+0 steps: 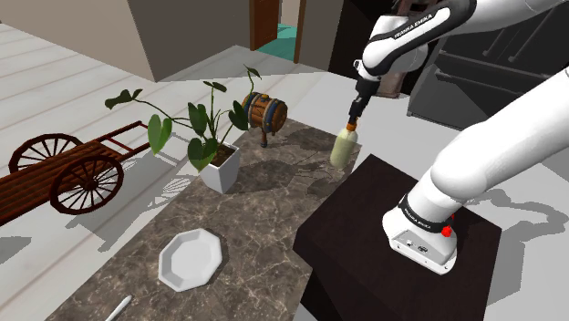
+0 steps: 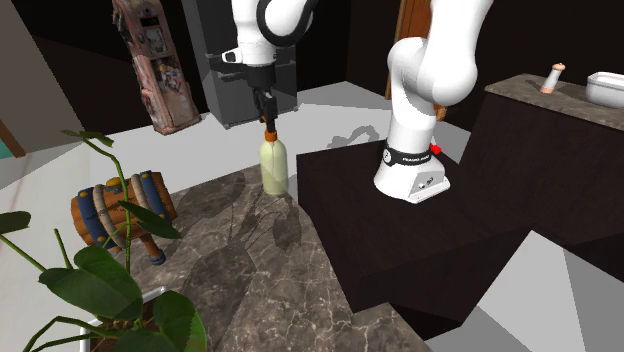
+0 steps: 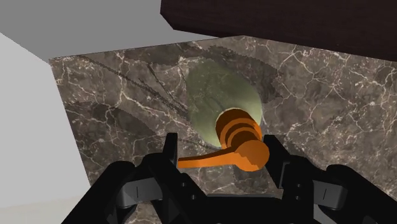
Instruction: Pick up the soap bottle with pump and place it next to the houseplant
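The soap bottle (image 1: 344, 149) is pale green with an orange pump (image 3: 238, 137). It is upright over the dark marble table (image 1: 264, 246), close to the dark stand (image 1: 383, 237). My gripper (image 1: 355, 111) comes down from above and is shut on the pump top, one black finger on each side of it (image 3: 222, 153). The second exterior view has the bottle (image 2: 274, 165) below the gripper (image 2: 267, 125); I cannot tell whether its base touches the marble. The houseplant (image 1: 205, 137), in a white square pot, stands further along the table toward the shoulder view's left.
A small wooden barrel (image 1: 264, 111) sits on the table between the plant and the bottle. A white octagonal plate (image 1: 190, 259) lies near the front. A wooden cart (image 1: 64, 169) stands on the floor beyond the table's edge. Leaves (image 2: 100, 280) fill the second exterior view's lower left.
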Controlling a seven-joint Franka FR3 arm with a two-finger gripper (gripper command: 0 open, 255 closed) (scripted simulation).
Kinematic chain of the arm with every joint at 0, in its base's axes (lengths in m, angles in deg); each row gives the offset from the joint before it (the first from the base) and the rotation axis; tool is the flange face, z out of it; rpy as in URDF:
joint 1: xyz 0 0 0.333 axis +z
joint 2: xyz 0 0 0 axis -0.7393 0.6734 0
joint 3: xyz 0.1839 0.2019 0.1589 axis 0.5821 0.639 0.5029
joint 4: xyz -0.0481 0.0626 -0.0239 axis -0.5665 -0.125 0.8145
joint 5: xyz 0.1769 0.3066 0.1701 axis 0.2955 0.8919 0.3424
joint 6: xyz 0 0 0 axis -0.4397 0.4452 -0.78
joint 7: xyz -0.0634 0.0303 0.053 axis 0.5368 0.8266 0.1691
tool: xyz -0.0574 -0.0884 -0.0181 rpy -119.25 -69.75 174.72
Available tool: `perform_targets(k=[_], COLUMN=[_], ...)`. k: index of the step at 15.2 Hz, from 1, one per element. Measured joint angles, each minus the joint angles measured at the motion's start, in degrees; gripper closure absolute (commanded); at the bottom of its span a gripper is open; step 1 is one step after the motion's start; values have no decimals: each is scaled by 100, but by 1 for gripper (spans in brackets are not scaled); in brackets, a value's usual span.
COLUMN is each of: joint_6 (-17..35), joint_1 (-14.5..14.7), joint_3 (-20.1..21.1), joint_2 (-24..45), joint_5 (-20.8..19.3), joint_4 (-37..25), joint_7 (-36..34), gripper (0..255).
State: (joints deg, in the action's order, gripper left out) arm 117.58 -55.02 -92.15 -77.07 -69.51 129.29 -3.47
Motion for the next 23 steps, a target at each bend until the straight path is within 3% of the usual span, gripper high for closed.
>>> perform_targets(k=[23], joint_6=[-2090], joint_1=[-91], joint_3=[320], joint_2=[-1094], joint_5=[-114], joint_4=[-1015], joint_7=[-230], gripper=[255])
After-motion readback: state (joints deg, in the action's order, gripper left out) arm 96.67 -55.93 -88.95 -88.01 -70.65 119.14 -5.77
